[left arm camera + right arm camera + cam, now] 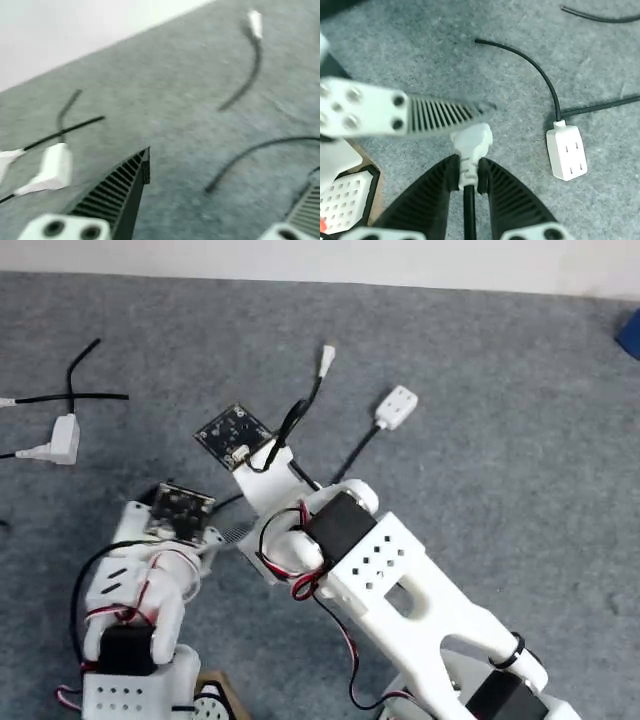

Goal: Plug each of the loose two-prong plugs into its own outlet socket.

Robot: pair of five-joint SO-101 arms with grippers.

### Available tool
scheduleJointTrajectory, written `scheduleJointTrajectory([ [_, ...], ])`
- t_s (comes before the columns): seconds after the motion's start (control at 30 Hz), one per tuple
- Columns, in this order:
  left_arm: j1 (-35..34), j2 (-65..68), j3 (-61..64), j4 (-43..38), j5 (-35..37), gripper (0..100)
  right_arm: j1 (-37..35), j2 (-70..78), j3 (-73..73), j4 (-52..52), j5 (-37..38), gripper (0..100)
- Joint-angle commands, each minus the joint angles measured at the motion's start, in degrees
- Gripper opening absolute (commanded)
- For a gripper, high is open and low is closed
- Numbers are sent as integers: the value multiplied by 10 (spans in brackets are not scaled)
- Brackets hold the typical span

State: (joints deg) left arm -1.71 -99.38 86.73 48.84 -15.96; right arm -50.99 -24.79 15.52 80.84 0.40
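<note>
Plug [472, 140]: white, smooth moulded plastic, blocky with rounded shoulders. Pinched at its cord end by right gripper [468, 162], ribbed black fingers [430, 195] closed tight on it, over fuzzy grey mat [500, 390], near middle. Points straight out along the fingers, black cord [468, 210] trailing back. Left gripper [227, 172] spread wide, holding nothing.

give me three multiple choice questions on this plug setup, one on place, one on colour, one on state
1. Where is the outlet socket?
A in a gripper
B on the grey surface
C atop an arm
2. Its cord is:
A white
B red
C black
3. The right gripper is:
A shut on the white plug
B open
C shut on nothing
Key: B, it lies flat on the surface; C, the cord shows black; A, its fingers pinch the plug.
</note>
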Motion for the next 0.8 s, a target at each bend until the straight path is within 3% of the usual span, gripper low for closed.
scheduleJointTrajectory([
  [0.0, 44, -2, 17, 5, 2, 453, -7, -19, -9, -12, -7, 8],
  [0.23, 37, -3, 14, 2, -2, 453, 8, -18, -9, -7, -6, 8],
  [0.57, -150, -3, 8, -61, 0, 453, 176, 25, -8, -9, 64, 8],
  [0.77, -180, -3, 51, -62, 0, 453, 168, 100, -10, -31, 124, 8],
])
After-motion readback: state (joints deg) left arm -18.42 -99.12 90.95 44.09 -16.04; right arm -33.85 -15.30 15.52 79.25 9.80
